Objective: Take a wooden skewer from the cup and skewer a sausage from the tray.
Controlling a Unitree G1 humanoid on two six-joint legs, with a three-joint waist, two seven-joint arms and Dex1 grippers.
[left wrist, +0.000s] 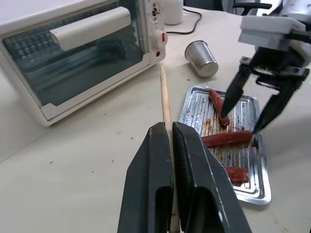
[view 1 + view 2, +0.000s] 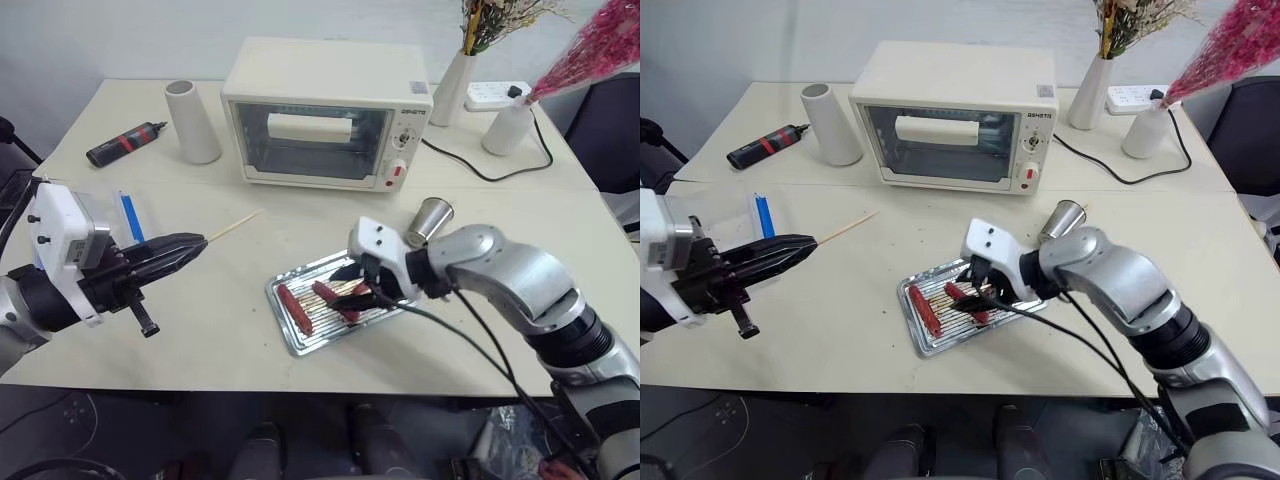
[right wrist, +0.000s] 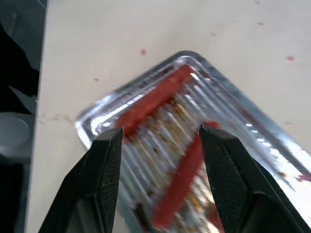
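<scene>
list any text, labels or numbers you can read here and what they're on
Nothing reads clearly.
Oven: a short dark brand word above the knobs, too small to read.
Oven knobs: marks around them, blurred.
Black bottle: red band, no legible print.
Cup, tray: unmarked.

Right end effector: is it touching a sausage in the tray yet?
Cannot tell. The left wrist view shows the right end effector open, one fingertip overlapping a sausage in the tray, but contact and gap look alike there.
</scene>
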